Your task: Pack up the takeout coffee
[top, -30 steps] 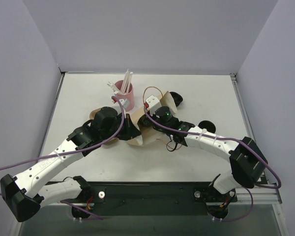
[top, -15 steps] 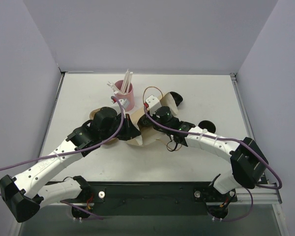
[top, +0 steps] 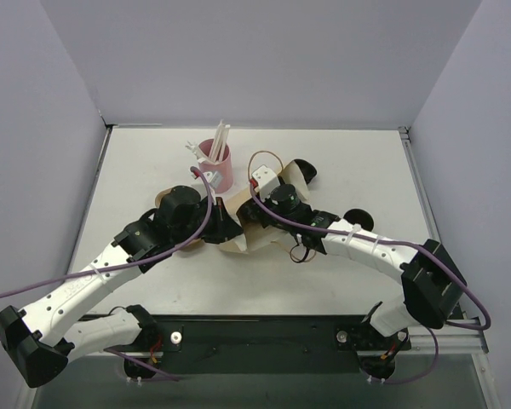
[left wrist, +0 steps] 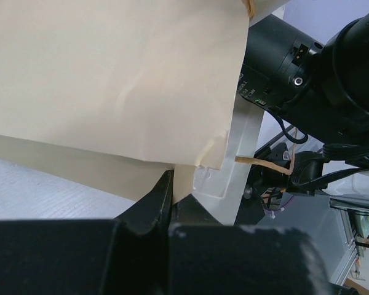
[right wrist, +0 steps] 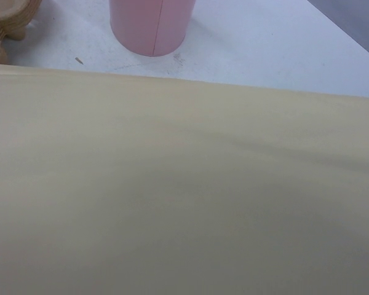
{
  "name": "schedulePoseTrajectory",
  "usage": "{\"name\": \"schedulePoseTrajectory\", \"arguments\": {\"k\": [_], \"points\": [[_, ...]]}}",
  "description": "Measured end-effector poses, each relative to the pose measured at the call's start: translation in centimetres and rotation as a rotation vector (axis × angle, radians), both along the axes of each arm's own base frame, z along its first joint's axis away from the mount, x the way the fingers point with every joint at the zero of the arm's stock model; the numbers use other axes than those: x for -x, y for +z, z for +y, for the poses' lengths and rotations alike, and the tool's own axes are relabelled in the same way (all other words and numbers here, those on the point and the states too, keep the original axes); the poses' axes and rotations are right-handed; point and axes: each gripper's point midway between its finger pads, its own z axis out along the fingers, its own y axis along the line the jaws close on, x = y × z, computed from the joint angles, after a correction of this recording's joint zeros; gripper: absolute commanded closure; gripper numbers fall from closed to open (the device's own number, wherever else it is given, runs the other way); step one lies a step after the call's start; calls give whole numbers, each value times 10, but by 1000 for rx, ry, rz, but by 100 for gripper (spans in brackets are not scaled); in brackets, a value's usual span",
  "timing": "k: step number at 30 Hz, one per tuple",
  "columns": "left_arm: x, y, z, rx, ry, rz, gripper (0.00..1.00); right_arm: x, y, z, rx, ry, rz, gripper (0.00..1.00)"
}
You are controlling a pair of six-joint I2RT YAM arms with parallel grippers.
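Jaws of the left gripper (left wrist: 172, 187) are pressed together, pinching the lower edge of the paper bag (left wrist: 111, 80), which rises ahead of them. Right gripper (top: 264, 215) sits against the bag's other side; I cannot tell its spread. Beyond it stands a pink cup (right wrist: 150, 24).

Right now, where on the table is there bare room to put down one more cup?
The far right corner of the table, beyond the far black lid, is bare. So is the left strip beside the pink cup, and the near middle in front of the paper bag. Around cup, bag and cardboard tray it is crowded.
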Motion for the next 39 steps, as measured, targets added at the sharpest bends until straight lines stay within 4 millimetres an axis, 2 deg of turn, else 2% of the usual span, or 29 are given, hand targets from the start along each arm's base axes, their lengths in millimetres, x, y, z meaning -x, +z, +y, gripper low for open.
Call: {"name": "schedulePoseTrajectory", "arguments": {"k": [3, 8, 13, 18, 23, 24, 27, 30, 39], "points": [[0, 0, 0, 0, 0, 0, 100, 0, -3, 0, 7, -2, 4, 42], [0, 0, 0, 0, 1, 0, 100, -4, -3, 0, 15, -16, -2, 47], [0, 0, 0, 1, 1, 1, 100, -5, -2, -2, 22, -25, -8, 37], [0, 0, 0, 0, 1, 1, 100, -4, -3, 0, 30, -1, -9, 38], [1, -5, 0, -4, 2, 12, 100, -4, -6, 5, 23, 33, 5, 48], [1, -5, 0, -2, 3, 11, 100, -5, -7, 6, 19, 37, 6, 55], [0, -5, 0, -3, 6, 9, 100, -8, -7, 8, 13, 42, 6, 65], [-1, -5, 1, -4, 9, 8, 100, -9, -8, 10, 11, 49, 7, 72], [-1, -5, 1, -8, 13, 4, 100, -11, -8, 11, 17, 58, -3, 82]]}}
